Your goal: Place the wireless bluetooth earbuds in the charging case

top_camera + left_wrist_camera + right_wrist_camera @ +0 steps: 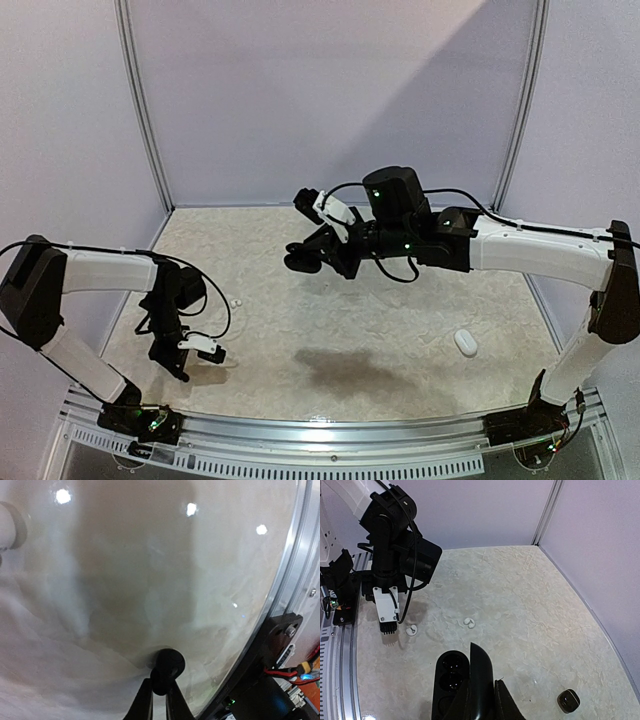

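On table (400, 300) — pale marbled top, white earbud (468, 622) | lilac walls (330, 90) | metal posts (143, 100)

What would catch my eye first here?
The right gripper holds an open black charging case above the middle of the table. At the near left, the left gripper pinches a black earbud, with two white earbuds lying loose nearby.

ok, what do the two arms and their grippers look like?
Left arm and right arm: white tubular links, black joint housings with green LEDs, thin black cables looping alongside. Left gripper and right gripper: slim black fingers, white block at each wrist.
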`<state>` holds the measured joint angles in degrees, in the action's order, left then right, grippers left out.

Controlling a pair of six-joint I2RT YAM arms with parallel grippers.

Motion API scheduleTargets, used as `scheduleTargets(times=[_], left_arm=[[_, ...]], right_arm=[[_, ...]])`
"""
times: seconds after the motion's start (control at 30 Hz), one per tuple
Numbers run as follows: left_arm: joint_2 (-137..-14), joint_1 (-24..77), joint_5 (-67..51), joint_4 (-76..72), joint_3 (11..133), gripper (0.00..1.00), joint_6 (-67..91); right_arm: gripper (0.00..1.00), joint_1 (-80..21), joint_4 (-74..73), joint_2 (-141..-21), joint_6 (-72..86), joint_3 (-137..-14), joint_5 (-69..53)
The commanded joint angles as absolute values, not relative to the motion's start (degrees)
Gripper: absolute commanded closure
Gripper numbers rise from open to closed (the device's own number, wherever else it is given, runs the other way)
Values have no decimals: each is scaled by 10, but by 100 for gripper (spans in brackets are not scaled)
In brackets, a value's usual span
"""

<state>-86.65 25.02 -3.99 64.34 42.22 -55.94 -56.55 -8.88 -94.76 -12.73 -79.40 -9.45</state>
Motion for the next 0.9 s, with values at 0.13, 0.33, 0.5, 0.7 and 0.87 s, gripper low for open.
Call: scheduleTargets(times=[0.13,0.33,0.5,0.7,0.87], left_arm=[[-858,260,-66,639,429,100,-560],[-839,260,-61,663,477,100,-526],[-801,267,-59,725,604,100,-494],[-768,322,-33,795,736,100,-467],[-766,383,-14,837,831,100,-439]], right_arm=[[92,-567,-87,-927,-125,-787,-85],[92,-567,-81,-931,-127,-783,-88],[93,-566,-59,-940,-122,-779,-93],[94,-567,-31,-969,-126,-790,-105],[95,-568,-19,-994,-137,-810,-111]])
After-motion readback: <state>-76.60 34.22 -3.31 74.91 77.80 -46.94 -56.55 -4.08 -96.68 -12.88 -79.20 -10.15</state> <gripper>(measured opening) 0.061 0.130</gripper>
